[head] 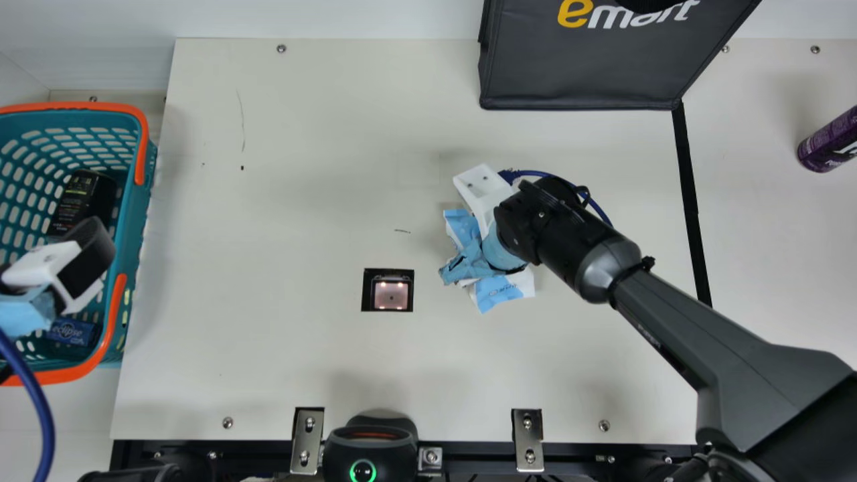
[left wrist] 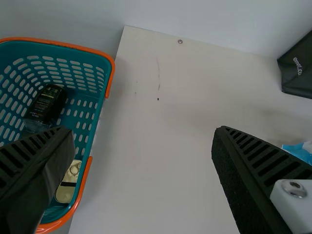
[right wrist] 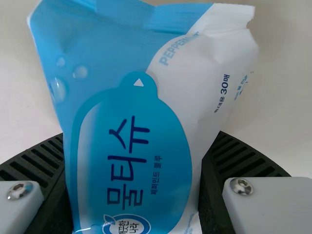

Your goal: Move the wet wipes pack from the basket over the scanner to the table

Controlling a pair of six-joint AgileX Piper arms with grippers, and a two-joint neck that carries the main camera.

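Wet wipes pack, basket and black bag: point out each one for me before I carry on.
Wet wipes pack (right wrist: 131,112): right wrist view, on its blue printed front.
Basket (head: 138,207): main view, on its teal side wall nearest the table.
Black bag (head: 582,70): main view, on its front panel.

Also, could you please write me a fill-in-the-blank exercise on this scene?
The right gripper holds the wipes pack, which is blue and ____.
The left gripper is not shut but ____.
In the main view, the wipes pack is to the scanner's ____.
Besides teal, the basket's other colour is ____.

Missing words: white; open; right; orange.
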